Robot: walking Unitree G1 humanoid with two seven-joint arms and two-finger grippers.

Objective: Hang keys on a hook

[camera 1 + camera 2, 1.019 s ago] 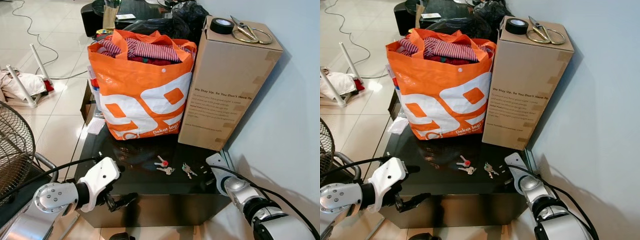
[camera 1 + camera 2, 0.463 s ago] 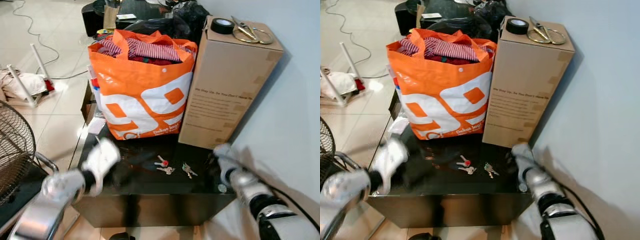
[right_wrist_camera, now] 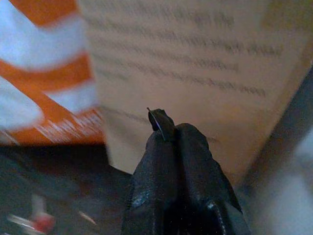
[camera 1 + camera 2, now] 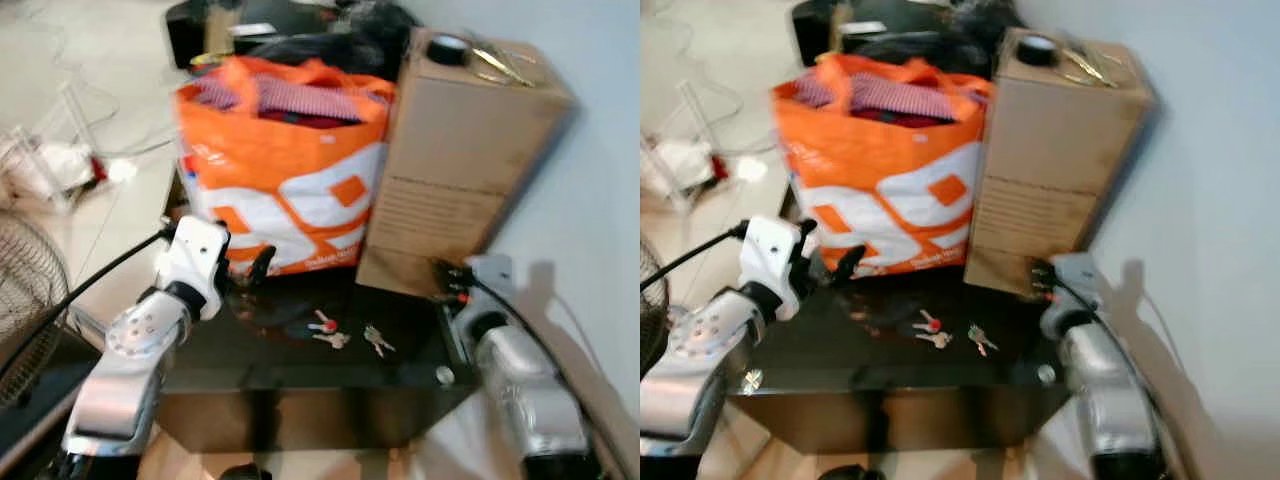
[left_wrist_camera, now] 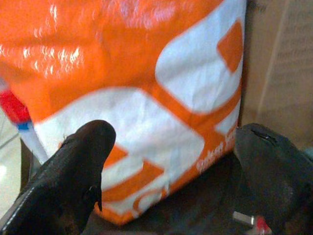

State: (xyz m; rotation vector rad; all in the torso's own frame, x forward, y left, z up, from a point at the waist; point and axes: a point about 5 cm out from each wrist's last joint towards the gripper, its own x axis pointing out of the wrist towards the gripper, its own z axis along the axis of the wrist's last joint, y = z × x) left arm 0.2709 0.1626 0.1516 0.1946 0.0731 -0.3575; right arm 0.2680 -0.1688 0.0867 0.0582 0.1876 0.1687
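Left eye view: keys (image 4: 330,333) between both end effectors, untouched

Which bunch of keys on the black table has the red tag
The bunch with the red tag is the one lying toward the left gripper. The other bunch, plain metal with no red, lies nearer the right gripper.

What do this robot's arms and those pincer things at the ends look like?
Both arms are silver metal tubes with rounded joints. The left arm ends in a white block at the wrist, with a black cable running to it. The left gripper has two thick, matte black, rounded fingers; the right gripper has the same black fingers.
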